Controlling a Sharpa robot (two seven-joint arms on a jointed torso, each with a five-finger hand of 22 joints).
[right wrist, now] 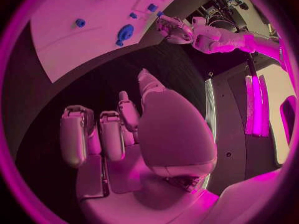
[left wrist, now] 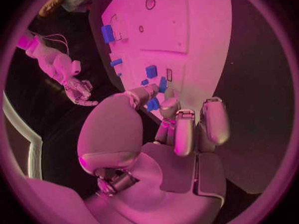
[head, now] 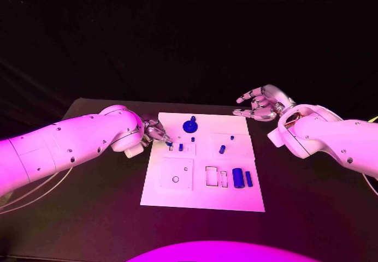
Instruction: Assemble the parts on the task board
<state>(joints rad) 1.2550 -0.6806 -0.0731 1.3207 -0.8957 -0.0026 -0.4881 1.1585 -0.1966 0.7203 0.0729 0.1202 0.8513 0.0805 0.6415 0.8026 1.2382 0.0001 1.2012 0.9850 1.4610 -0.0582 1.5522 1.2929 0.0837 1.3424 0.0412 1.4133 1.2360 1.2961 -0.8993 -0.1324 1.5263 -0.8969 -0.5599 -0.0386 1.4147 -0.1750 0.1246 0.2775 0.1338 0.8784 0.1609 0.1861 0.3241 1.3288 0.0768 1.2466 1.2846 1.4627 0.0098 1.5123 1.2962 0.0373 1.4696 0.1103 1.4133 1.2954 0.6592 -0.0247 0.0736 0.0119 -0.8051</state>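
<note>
Black table (head: 94,218) under a dark backdrop, with the white board (head: 236,199) lying in the middle. Left hand (head: 155,131) is down at the board's left edge, fingertips pinching a small blue part (left wrist: 152,104) just above the surface. Right hand (head: 260,103) hovers off the far right corner, fingers spread, holding nothing. On the board: a round blue knob (head: 190,126) near the far edge, small pegs (head: 222,148) mid-board, and two blue cylinders (head: 238,178) lying side by side near the right edge, beside a slot.
</note>
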